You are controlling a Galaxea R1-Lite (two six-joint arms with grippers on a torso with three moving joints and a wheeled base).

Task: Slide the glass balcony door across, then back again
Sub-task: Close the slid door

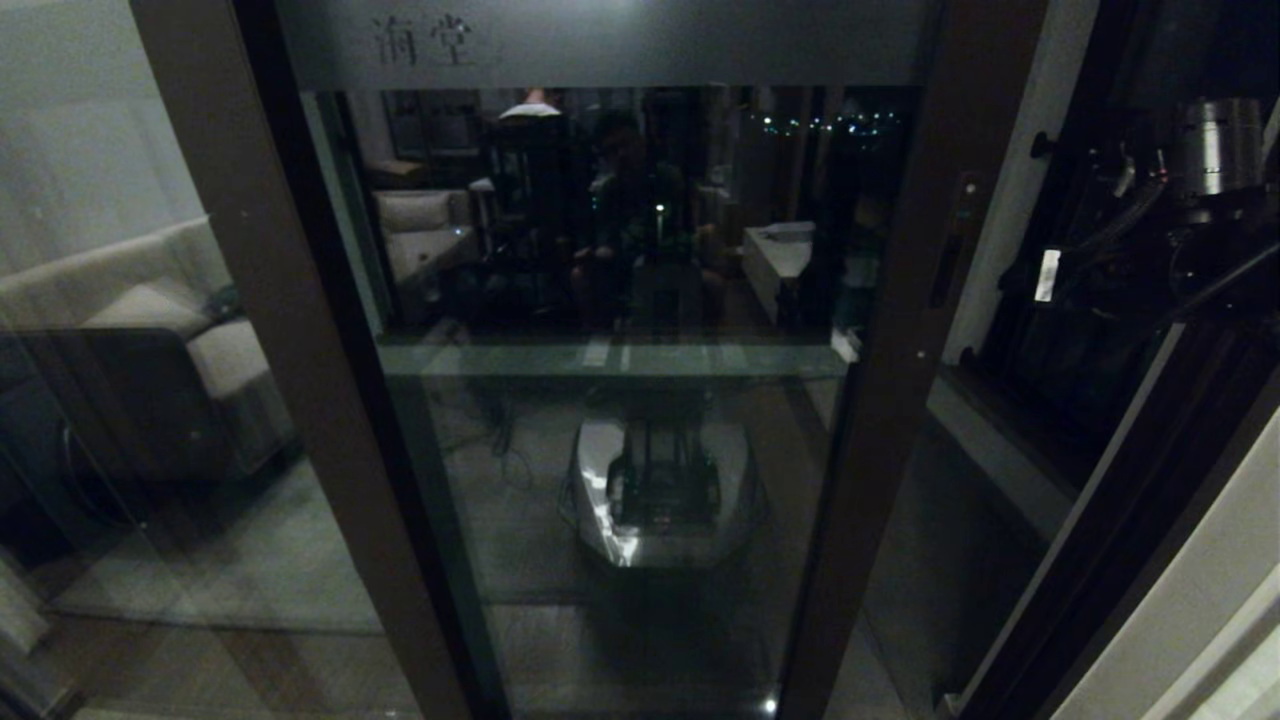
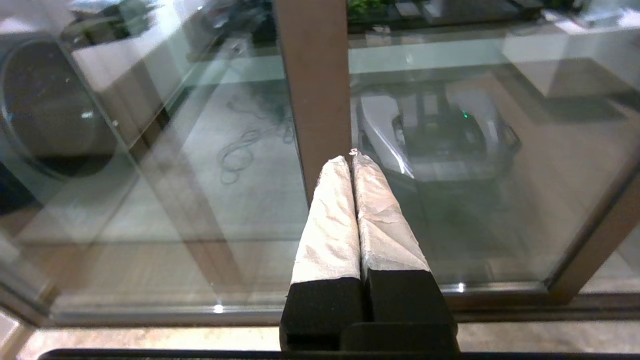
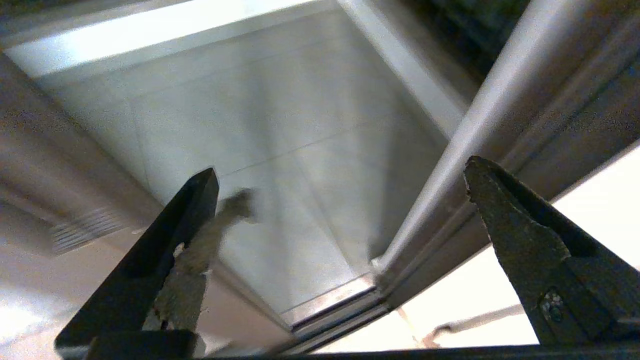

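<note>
The glass balcony door (image 1: 620,420) fills the middle of the head view, and its dark brown right stile (image 1: 905,330) carries a narrow handle slot (image 1: 945,268). A gap stands open between that stile and the right door frame. My right arm (image 1: 1190,210) is raised in that gap. My right gripper (image 3: 340,200) is open over the floor track (image 3: 335,305), holding nothing, with one finger (image 3: 165,250) close to a blurred brown stile (image 3: 45,165). My left gripper (image 2: 351,156) is shut and empty, its white-wrapped fingers (image 2: 330,220) pointing at a brown stile (image 2: 312,75) left of the door glass.
A fixed glass panel (image 1: 130,420) stands on the left behind the left brown stile (image 1: 290,350). The glass reflects my base (image 1: 660,490) and a sofa. The grey door jamb (image 3: 480,115) rises on the right of the opening, over pale balcony tiles (image 3: 280,140).
</note>
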